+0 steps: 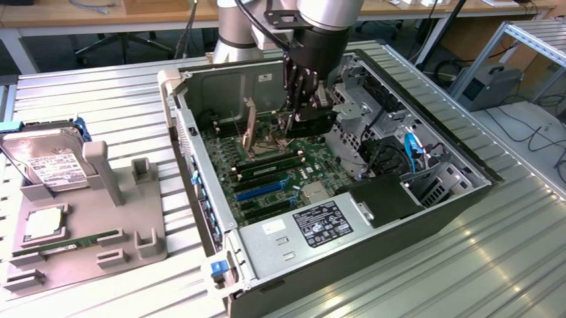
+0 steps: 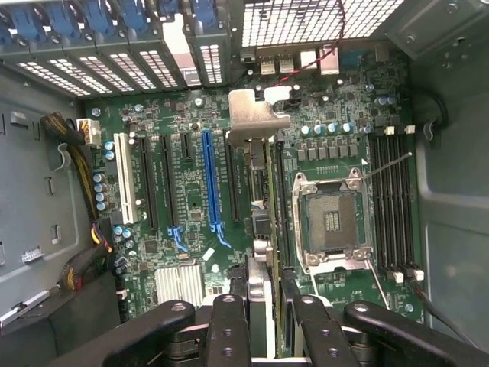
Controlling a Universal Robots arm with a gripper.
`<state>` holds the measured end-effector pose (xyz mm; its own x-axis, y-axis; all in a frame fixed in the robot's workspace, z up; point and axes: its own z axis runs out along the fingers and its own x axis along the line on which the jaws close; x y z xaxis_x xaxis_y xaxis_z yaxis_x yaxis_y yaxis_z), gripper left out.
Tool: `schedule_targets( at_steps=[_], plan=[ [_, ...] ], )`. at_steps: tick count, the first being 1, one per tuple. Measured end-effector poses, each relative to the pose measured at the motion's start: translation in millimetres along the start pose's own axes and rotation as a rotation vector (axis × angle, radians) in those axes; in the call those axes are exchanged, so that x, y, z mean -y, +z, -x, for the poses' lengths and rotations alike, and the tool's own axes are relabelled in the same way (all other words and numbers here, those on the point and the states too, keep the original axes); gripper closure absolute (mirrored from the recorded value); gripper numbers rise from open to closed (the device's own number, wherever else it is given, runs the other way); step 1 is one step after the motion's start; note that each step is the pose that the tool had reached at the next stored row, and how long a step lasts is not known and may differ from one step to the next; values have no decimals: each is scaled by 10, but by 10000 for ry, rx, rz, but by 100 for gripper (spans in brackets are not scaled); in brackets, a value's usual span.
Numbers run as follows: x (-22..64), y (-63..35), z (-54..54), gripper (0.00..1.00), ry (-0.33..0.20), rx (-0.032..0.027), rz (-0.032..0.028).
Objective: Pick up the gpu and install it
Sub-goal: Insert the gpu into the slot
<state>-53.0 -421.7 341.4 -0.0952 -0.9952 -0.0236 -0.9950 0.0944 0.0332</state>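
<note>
The gpu stands on edge inside the open computer case, seen from above as a thin line with its silvery bracket toward the case's rear slot openings. My gripper is shut on the card's upper edge, a black finger on each side. In the exterior view the gpu shows as a brownish upright board to the exterior view's left of my gripper, low over the motherboard. The card lines up with a black slot between the blue slot and the processor socket. Whether its lower edge touches the slot is hidden.
A grey fixture at the exterior view's left holds a hard drive, a processor and a green memory stick. Inside the case are a drive cage, blue cables and a labelled power supply.
</note>
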Motion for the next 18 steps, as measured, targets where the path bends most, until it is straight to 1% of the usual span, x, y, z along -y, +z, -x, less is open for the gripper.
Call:
schedule_targets(
  at_steps=[18],
  plan=[
    [3, 34, -23, 72, 0, 0, 0]
  ],
)
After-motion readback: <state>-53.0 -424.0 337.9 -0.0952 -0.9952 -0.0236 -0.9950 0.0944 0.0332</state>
